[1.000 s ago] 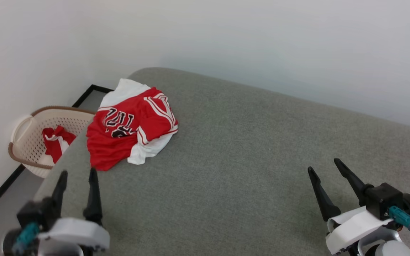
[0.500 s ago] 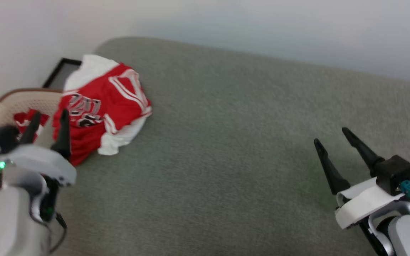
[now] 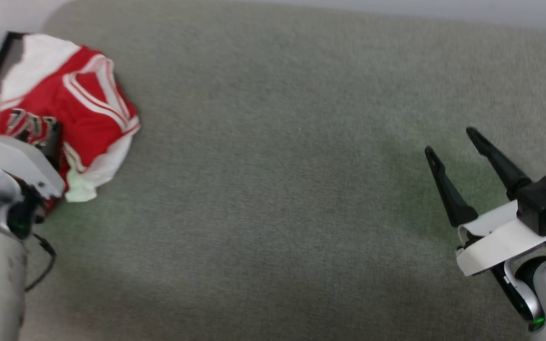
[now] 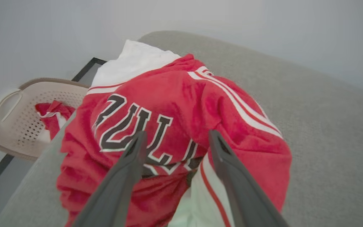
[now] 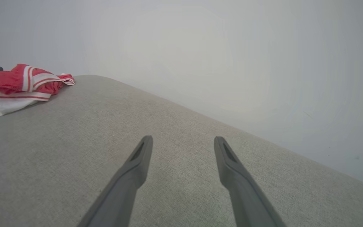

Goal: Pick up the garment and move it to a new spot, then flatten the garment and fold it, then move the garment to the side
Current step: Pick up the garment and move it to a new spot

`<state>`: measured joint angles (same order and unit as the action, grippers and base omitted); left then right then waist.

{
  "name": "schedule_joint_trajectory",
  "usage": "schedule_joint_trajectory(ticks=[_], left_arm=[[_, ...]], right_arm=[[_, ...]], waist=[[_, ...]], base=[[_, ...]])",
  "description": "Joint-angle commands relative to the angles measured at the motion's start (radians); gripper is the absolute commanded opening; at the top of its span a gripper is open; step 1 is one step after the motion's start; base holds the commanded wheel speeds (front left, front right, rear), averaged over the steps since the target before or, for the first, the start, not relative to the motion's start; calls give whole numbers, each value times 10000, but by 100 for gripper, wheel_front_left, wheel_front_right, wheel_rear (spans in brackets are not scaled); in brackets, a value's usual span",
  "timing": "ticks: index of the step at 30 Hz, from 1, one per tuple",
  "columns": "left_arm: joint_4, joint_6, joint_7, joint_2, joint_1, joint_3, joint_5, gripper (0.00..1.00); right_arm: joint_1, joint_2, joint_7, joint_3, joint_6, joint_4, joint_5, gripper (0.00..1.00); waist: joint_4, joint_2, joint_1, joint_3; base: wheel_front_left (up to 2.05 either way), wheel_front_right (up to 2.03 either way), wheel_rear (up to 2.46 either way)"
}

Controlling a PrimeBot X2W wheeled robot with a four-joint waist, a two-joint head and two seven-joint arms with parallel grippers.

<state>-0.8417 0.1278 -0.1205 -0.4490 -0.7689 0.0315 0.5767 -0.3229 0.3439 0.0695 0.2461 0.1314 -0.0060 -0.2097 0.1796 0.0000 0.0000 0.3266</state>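
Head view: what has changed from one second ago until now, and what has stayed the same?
The head camera turned, so the whole picture shifted. The left gripper reached forward to the garment; its open fingers now point at the lettering, holding nothing. Unchanged: the garment lies crumpled at the same corner of the grey cushion, and the right gripper is open, apart from it.
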Motion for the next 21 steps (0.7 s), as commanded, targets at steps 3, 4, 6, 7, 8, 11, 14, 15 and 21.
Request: schedule_joint_trajectory(ticks=[3,4,6,7,8,11,14,15,21], left_arm=[[-902,29,-434,-154,-681,10,250,100],[-1192,29,-571,-177,-870,36,277,100],[-1793,-16,-854,-189,-1165,64,339,100],[-2094,-97,-974,-200,-1314,51,379,100],[-2338,-154,-1085,-201,-1454,61,380,100],[-3047,-224,-1443,-125,-1694,156,360,100],[-3579,-216,-1672,70,-1804,256,374,100],[-3720,-215,-1729,123,-1846,266,403,100],[-3984,-122,-1301,215,-2090,396,384,0]], right_arm=[[-274,100,-175,28,-14,-346,67,100],[-327,115,-257,34,-14,-459,69,100],[-402,164,-362,31,-14,-647,81,100],[-418,193,-427,41,-14,-743,104,100],[-443,209,-488,37,-14,-828,111,100],[-502,273,-666,12,-14,-1071,125,100],[-528,340,-824,-54,-14,-1270,117,100],[-534,350,-869,-65,-14,-1327,122,100],[-496,298,-990,-136,-14,-1461,143,100]], waist=[[-530,0,0,849],[-563,0,0,945],[-609,0,0,1093],[-625,0,0,1157],[-638,0,0,1205],[-658,0,0,1310],[-632,0,0,1369],[-618,0,0,1379],[-487,0,0,1290]], base=[[0,0,0],[0,0,0],[0,0,0],[0,0,0],[0,0,0],[0,0,0],[0,0,0],[0,0,0],[0,0,0]])
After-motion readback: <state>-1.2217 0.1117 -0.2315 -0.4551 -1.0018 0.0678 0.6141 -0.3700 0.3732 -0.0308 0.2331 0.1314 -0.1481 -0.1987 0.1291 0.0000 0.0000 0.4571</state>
